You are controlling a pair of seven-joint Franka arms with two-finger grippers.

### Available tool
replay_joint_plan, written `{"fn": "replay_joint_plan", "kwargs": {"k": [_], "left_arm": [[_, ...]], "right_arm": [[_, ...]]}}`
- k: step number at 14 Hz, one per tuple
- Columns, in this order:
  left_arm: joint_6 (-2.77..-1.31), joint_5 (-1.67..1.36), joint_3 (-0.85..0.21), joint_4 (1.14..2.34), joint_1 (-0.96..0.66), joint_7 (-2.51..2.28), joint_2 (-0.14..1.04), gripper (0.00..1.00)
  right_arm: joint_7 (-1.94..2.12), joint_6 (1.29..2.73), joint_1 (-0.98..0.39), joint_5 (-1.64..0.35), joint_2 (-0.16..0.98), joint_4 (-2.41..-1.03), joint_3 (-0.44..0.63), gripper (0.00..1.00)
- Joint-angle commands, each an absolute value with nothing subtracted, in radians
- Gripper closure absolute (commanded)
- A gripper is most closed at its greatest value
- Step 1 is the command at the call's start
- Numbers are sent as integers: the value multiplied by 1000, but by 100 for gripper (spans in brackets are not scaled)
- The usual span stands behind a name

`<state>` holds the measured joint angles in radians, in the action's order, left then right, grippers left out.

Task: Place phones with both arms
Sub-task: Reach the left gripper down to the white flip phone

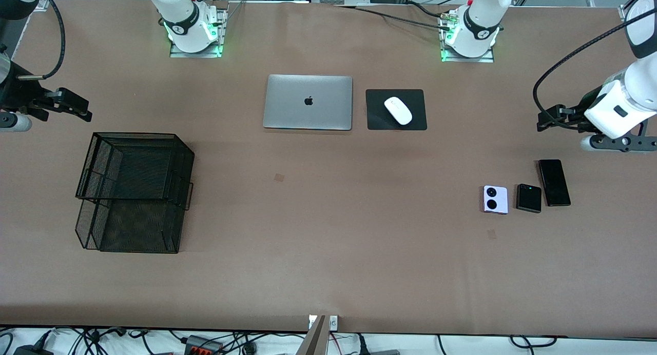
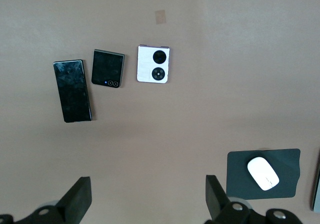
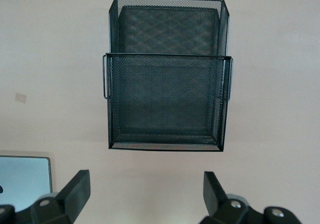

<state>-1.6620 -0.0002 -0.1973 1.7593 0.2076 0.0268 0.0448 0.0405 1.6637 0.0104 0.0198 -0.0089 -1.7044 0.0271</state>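
Left gripper [image 2: 145, 199] up in the air at the left arm's end of the table [image 1: 328, 252], fingers spread wide, nothing between them; hangs over bare table just beside the three phones. Right gripper [image 3: 142, 196] likewise aloft at the right arm's end, fingers wide apart and empty, over bare table near the black mesh basket [image 1: 134, 191]. Phones flat on the table in a row toward the left arm's end: lilac-white phone [image 1: 495, 199] with two round black lenses facing up, squarish black phone [image 1: 528, 198] just beside it, longer black slab phone [image 1: 554, 182] just beside that and closest to the left arm's end. Small gaps between all three, none touching. Basket two-tiered, open on top, well apart from the phones. Closed silver laptop [image 1: 308, 102] mid-table, farther from the front camera than the phones; beside it a black mouse pad [image 1: 377, 119] carrying a white mouse [image 1: 398, 110].
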Motion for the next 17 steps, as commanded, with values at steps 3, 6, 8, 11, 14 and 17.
{"fn": "replay_joint_plan", "kwargs": {"k": [3,6,8,11,14,17], "left_arm": [[-1765,15,-209,1750,209,41,156,0],[-1938,15,-209,1781,209,28,253,0],[-2002,15,-209,1787,210,25,340,0],[-2090,18,-209,1781,207,38,458,0],[-2233,92,-209,1802,196,49,514,0],[-2296,107,-207,1805,201,57,563,0]], "right_arm": [[40,1657,6,32,-12,-1704,26,0],[44,1658,5,32,-6,-1704,26,0],[44,1660,5,34,-2,-1704,26,0],[46,1658,-3,34,12,-1704,26,0],[44,1666,-11,35,24,-1697,26,0],[38,1666,-11,34,32,-1697,26,0]]}}
